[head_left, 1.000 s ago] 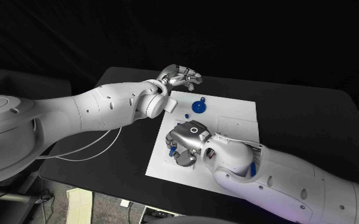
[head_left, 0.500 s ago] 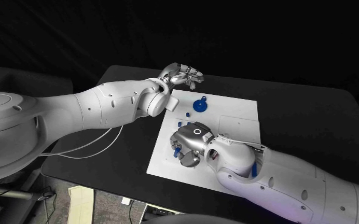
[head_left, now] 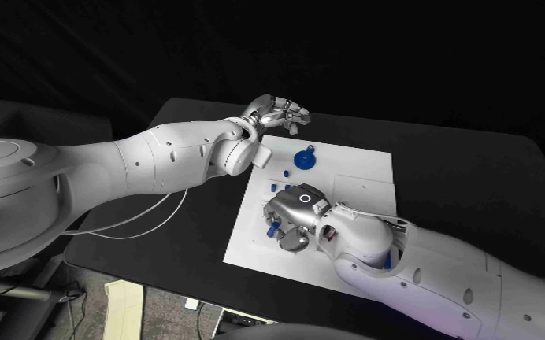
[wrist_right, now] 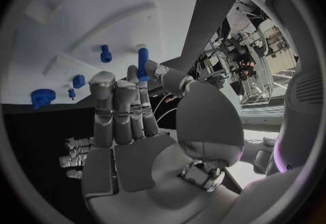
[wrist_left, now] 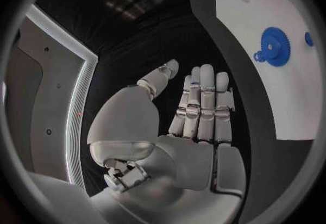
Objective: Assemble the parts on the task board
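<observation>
The right hand (wrist_right: 129, 126) pinches a blue peg (wrist_right: 143, 64) at its fingertips, long axis along the fingers — over the task board (head_left: 357, 186) near edge. The gear (head_left: 303, 159) lies at 12 o'clock. The left hand (wrist_left: 197, 110) — flat, fingers together, empty — hovers off-board.

The right hand (head_left: 294, 216) is almost still over the task board (head_left: 357, 179). It is carrying a blue peg (wrist_right: 143, 64), pinched at the tips of its fingers (wrist_right: 117, 93), so the peg is staying with it over the white surface. The small blue parts (head_left: 279, 182) lying ahead of those fingers are still just beside the hand. The right forearm has shifted slightly outward.
</observation>
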Available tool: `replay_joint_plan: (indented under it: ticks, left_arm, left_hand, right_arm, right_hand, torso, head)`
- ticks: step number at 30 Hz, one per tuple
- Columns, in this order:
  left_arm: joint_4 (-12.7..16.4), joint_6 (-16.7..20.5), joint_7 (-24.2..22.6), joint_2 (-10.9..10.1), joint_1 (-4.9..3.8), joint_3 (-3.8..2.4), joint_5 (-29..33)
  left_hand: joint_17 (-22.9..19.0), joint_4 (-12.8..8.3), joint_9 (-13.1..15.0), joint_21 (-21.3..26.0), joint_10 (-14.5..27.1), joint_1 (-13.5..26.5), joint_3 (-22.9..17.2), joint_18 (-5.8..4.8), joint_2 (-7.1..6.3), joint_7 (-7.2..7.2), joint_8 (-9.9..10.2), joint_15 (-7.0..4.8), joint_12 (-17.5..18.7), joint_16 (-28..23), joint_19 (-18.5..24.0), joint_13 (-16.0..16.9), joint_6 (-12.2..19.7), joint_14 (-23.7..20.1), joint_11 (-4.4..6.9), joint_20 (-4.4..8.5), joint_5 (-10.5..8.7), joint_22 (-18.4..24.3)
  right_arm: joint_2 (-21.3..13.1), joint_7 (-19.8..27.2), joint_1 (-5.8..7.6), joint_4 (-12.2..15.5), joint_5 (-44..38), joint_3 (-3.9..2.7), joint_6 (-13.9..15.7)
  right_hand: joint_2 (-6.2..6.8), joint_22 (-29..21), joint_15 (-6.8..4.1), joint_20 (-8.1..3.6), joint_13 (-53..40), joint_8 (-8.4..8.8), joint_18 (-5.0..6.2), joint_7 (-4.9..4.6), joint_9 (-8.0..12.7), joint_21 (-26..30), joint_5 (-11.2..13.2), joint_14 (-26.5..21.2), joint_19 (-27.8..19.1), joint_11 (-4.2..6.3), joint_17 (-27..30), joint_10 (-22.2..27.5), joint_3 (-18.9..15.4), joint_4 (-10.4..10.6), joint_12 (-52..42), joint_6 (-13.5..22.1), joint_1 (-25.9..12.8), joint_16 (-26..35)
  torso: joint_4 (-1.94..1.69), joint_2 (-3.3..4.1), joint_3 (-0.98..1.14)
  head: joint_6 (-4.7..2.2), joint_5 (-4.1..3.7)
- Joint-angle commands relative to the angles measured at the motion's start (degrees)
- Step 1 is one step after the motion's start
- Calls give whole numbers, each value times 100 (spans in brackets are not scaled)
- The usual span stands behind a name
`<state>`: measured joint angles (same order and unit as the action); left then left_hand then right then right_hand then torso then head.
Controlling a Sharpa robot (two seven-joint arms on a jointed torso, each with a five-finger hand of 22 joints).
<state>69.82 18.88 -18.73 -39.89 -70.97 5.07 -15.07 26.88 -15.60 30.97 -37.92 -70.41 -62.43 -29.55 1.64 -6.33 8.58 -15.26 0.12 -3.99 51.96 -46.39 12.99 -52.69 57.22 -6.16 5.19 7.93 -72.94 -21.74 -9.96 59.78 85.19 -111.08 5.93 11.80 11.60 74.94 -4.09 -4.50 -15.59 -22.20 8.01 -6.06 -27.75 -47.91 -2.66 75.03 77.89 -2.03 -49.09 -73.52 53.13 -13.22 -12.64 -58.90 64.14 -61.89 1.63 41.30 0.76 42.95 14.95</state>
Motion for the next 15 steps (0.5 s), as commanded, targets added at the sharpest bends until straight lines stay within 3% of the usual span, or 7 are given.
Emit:
replay_joint_plan:
  ticks: [1, 15]
  left_arm:
    - [6, -73, -49, 9, -12, -5, 30]
    - [-20, -76, -50, 20, -10, -5, 30]
  left_hand:
    - [9, -7, -7, 35, 48, -9, 19, 47, 40, -1, -27, 34, -19, -33, -24, -6, 30, 14, 3, 0, 20, -10]
    - [14, -4, -8, 38, 50, -6, 20, 47, 43, 0, -28, 35, -18, -37, -26, -7, 31, 14, 3, 0, 20, -14]
  right_arm:
    - [-15, 3, -10, -22, -103, 9, -118]
    - [-113, -30, -10, 10, -145, 9, -130]
  right_hand:
    - [-61, 74, -58, -32, -6, -20, 699, 11, -8, -26, -14, -33, 6, 31, -9, -112, 29, -22, -18, -40, -2, -17]
    - [-64, 75, -59, -35, -14, -19, 699, 12, -11, -26, -14, -31, 9, 32, -11, -113, 31, -35, -19, -43, -6, -18]
  torso:
    - [-1, 1, 0]
    - [3, 1, -1]
  head:
    - [1, 2]
    - [29, 14]
